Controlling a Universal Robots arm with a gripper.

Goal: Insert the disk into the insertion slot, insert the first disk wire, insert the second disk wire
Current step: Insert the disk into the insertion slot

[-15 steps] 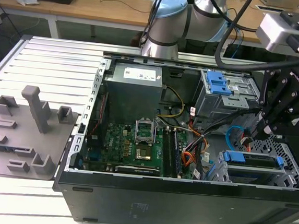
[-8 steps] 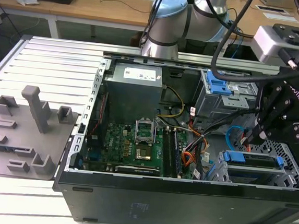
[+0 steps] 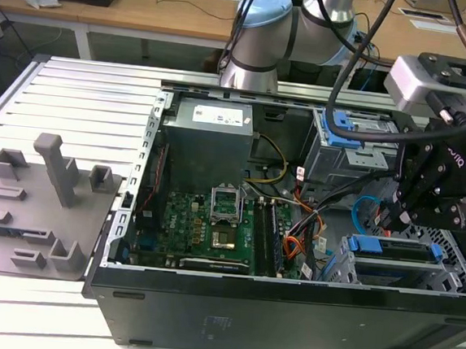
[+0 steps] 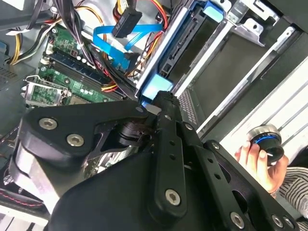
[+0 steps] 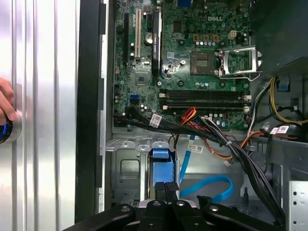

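Disk (image 3: pixel 395 249), entry one: location?
— Standing on edge in the insertion slot (image 3: pixel 344 263), the low perforated grey cage at the corner of the open computer case (image 3: pixel 286 314), on the exterior view's right. Blue carrier edge uppermost, silver body beneath.
— Claw?
— Claw (image 3: pixel 389 222) directly over the disk's end. In the first wrist view its two fingers (image 5: pixel 160 188) are clenched together with no gap, tips against the blue carrier.
— Wires?
— One blue flat cable (image 3: pixel 366 206), looped just beside the slot. Where its ends go, cannot tell.
— Surface?
— Desk (image 3: pixel 84 100) of ribbed aluminium slats, pale grey. Carries the case and, on the exterior view's left, a grey fixture plate (image 3: pixel 42 207) with upright blocks.
— Case contents?
— Green motherboard (image 3: pixel 204 221), grey power supply (image 3: pixel 212 128), taller cage with blue latch (image 3: pixel 355 136).
— Room?
— Wooden tables (image 3: pixel 149 8) behind the arm's base.
— Persons?
— One hand (image 4: pixel 255 161) over the slats beside the case, curled round a black knob with a blue ring (image 4: pixel 265 139).
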